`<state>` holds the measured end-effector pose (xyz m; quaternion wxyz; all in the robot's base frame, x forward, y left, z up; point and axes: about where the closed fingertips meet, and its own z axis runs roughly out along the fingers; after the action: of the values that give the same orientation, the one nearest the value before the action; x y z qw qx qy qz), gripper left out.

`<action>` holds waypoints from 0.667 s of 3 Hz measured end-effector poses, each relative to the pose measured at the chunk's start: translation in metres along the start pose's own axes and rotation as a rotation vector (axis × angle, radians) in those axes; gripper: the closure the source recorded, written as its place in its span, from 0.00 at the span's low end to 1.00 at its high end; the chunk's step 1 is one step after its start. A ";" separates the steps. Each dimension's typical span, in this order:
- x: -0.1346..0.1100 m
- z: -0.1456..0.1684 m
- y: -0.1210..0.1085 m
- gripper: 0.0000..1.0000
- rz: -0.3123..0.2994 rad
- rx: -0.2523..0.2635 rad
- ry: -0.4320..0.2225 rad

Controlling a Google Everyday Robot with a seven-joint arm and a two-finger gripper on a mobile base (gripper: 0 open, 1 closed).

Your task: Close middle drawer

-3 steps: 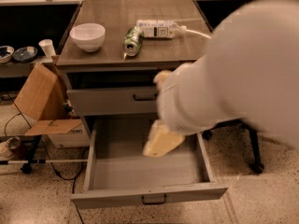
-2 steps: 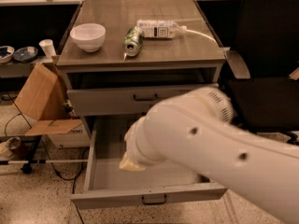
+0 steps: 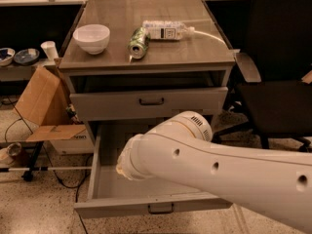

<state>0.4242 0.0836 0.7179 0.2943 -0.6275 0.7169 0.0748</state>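
Note:
The middle drawer [image 3: 105, 186] is pulled far out; its long shallow grey tray is open toward me. Its flat front panel with a small dark centre handle [image 3: 160, 208] is at the bottom of the view. My white arm [image 3: 204, 167] reaches from the lower right across the tray and covers most of it. Its rounded end [image 3: 127, 164] hangs over the tray's left half. The gripper barely shows; only a bit of its fingers is visible at the arm's left end. The uppermost drawer [image 3: 148, 103] above it stands slightly out. The lowest drawer is hidden under the open one.
On the cabinet top [image 3: 195, 52] are a white bowl [image 3: 91, 37], a green can [image 3: 138, 43] on its side and a lying plastic bottle [image 3: 165, 30]. A black chair [image 3: 275, 96] stands at the right. Cardboard boxes [image 3: 41, 111] and cables lie at the left.
My arm has swung lower and to the left, so the cabinet top and upper drawer now show fully. The middle drawer has stayed pulled out.

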 end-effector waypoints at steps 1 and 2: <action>0.001 -0.001 0.001 1.00 -0.005 -0.004 0.004; 0.002 0.014 0.008 1.00 -0.009 -0.048 -0.010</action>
<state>0.4210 0.0901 0.7031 0.2833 -0.6370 0.7107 0.0939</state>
